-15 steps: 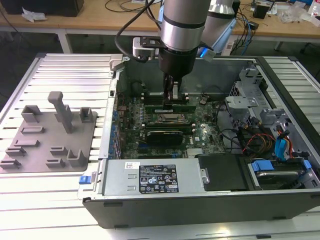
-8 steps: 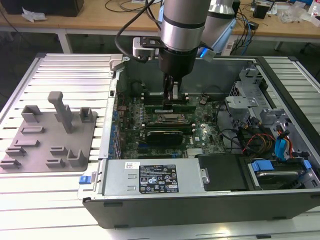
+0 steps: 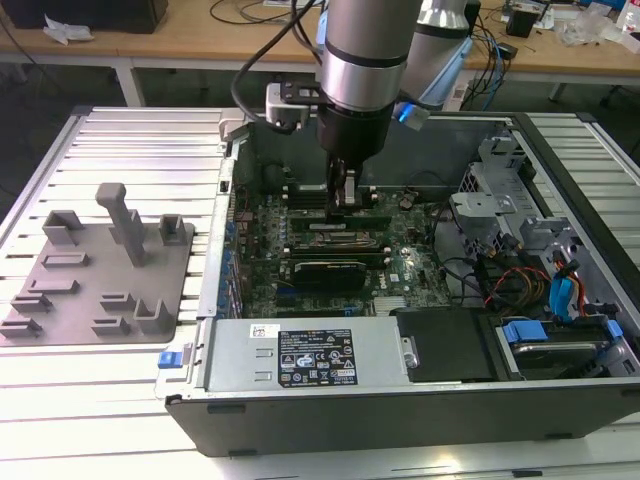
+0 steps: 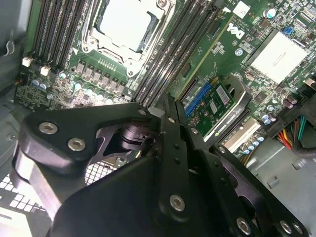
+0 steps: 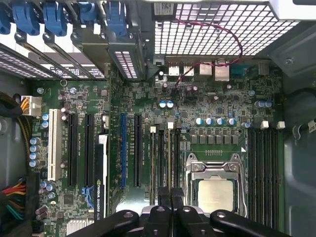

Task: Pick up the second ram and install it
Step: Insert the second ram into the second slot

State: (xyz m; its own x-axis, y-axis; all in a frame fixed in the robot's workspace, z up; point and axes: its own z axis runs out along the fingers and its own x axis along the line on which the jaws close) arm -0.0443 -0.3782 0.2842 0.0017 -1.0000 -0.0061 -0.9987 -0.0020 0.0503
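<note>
Reaching into the open computer case, the pincer is hanging clenched above the memory slots, at the exterior view's twelve o'clock from the black card.

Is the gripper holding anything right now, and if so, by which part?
Cannot be told: the gripper sits low over the memory slots on the motherboard, and its own body hides the grip.

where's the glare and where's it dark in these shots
Exterior view: the ribbed table is blown out white along its near edge. First wrist view: light through the mesh panel washes it out, and the case wall sits in shadow. Second wrist view: the processor glares white, and the pincer is dark.
</note>
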